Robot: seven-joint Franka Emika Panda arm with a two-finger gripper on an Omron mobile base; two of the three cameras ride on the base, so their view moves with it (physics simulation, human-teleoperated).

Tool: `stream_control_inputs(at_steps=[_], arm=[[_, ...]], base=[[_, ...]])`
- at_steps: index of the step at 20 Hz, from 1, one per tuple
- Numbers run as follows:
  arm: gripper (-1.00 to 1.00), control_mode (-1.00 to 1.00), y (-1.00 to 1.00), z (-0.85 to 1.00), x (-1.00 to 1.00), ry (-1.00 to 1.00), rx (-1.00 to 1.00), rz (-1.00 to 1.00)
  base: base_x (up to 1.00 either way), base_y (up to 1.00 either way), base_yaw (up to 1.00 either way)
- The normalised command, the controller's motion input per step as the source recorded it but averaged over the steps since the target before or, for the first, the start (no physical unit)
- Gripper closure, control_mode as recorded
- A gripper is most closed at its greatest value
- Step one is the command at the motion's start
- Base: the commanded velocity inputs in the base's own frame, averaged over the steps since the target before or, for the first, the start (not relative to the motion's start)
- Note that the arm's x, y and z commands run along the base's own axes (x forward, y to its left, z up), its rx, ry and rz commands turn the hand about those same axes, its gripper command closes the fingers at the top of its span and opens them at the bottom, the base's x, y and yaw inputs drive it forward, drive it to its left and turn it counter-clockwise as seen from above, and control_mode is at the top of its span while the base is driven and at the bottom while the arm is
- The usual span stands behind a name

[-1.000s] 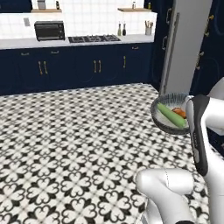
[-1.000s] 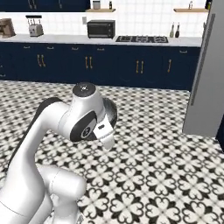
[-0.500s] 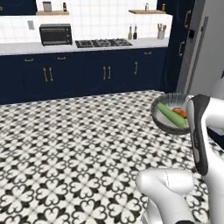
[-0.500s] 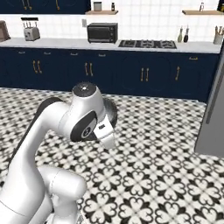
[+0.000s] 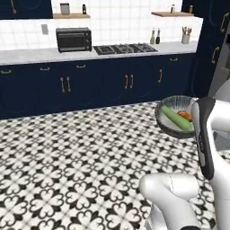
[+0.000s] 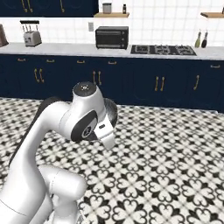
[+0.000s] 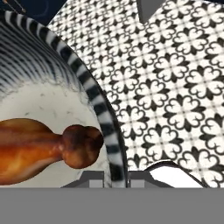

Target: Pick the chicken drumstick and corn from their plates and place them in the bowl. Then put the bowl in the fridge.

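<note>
Up close in the hand view, the fingers (image 7: 114, 178) are clenched on the rim of the bowl (image 7: 94, 98), one tip on each side of its striped edge. Inside lies the chicken drumstick (image 7: 39, 148), reddish-brown, its knobbly end toward the rim. Past the rim, the black-and-white patterned floor (image 7: 175, 87) lies well below.

From the left base view, the bowl (image 5: 167, 125) hangs in the air beside the white arm, above the floor (image 5: 81, 157). The corn (image 5: 175, 117) rests slantwise in it, green, with the drumstick (image 5: 185, 115) just beside it and partly hidden by the arm. In the right base view, a dark edge of the bowl (image 6: 111, 114) peeks out behind the arm's wrist.

Farther off, navy cabinets (image 5: 99, 83) with brass handles run along the wall. On the counter (image 5: 27, 55) above them sit a black toaster oven (image 5: 73, 39) and a gas hob (image 5: 126, 48); a toaster (image 6: 31, 39) stands toward its left end.
</note>
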Motion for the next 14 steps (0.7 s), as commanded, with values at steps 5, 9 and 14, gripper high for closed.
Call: stream_control_inputs(at_steps=[5, 9, 14], arm=[[1.0, 1.0, 0.0, 0.0, 0.0, 0.0, 0.0, 0.0], [1.0, 1.0, 0.0, 0.0, 0.0, 0.0, 0.0, 0.0], [1.0, 1.0, 0.0, 0.0, 0.0, 0.0, 0.0, 0.0]], base=[[1.0, 0.99, -0.41], [1.0, 0.96, -0.6], [0.94, 0.91, -0.64]])
